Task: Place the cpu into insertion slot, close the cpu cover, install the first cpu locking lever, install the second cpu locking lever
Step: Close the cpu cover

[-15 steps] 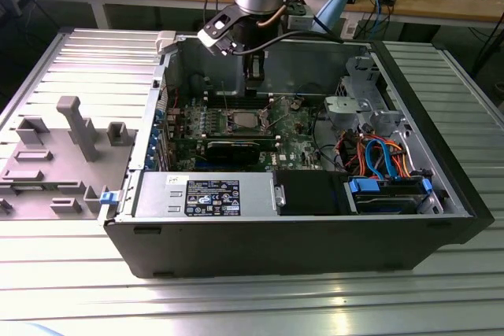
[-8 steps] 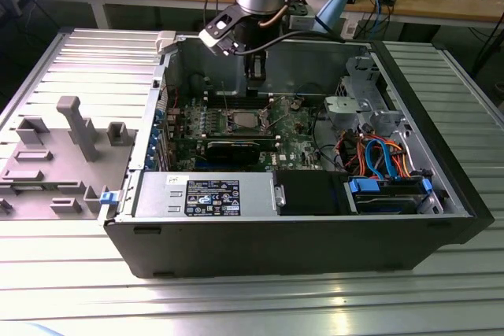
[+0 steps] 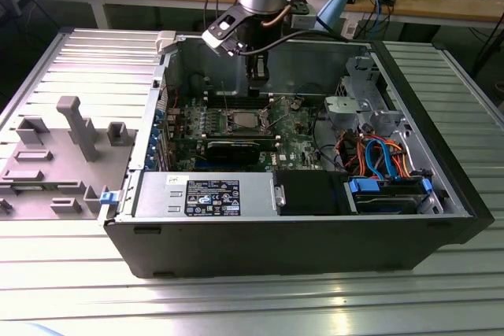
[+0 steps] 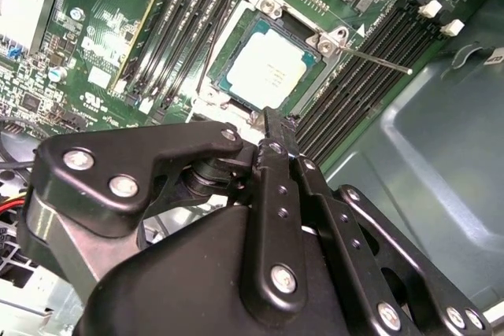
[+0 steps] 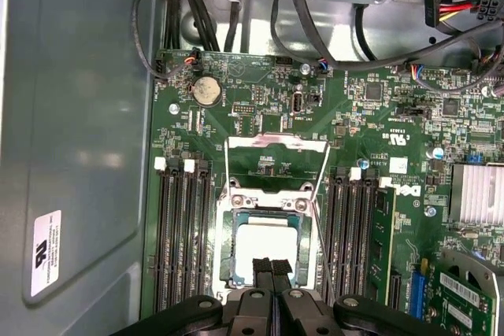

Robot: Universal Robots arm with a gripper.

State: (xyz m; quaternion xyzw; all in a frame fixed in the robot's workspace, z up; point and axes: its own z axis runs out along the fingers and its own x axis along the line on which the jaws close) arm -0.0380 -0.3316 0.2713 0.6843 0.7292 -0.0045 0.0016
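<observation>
The cpu [image 5: 264, 243] lies flat in the insertion slot [image 5: 302, 207] on the green motherboard [image 5: 260, 92], its pale metal face up. The cpu cover [image 5: 276, 141] is swung open away from the chip, and the board shows through its cut-out. A thin wire locking lever [image 5: 321, 182] stands free beside it. The gripper [image 3: 256, 78] hangs inside the open computer case [image 3: 276, 245] with its fingers [image 5: 262, 267] pressed together just over the chip; whether they touch it I cannot tell. In the exterior view the cpu sits at about 6 o'clock from the gripper. The power supply [image 3: 205, 194] is at 6 o'clock from the chip and the blue and orange cables [image 3: 378, 159] at about 3 o'clock. Memory slots [image 5: 181, 234] flank the socket.
</observation>
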